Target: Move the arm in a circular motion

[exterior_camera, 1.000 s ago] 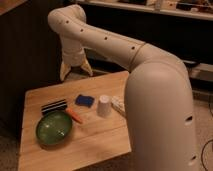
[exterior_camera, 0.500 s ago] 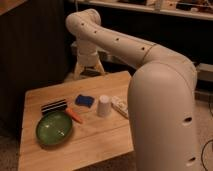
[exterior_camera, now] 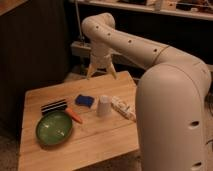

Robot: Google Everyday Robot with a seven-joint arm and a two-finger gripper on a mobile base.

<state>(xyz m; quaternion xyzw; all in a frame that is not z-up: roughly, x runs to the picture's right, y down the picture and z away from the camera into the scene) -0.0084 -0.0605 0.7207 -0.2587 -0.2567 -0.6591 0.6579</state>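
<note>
The arm is large and cream-white, made of thick rounded segments with small dark holes. It reaches from the lower right up and over to the back of a wooden table. Its tan pronged gripper hangs pointing down above the table's far edge, holding nothing. Its prongs are spread apart.
On the table lie a green bowl, an orange carrot-like item, a black striped object, a blue sponge, a white cup and a white wrapped packet. Dark shelving stands behind.
The arm's upper segment and gripper have swung to the right along the table's far edge, from over the left back part toward the middle, and a little lower.
</note>
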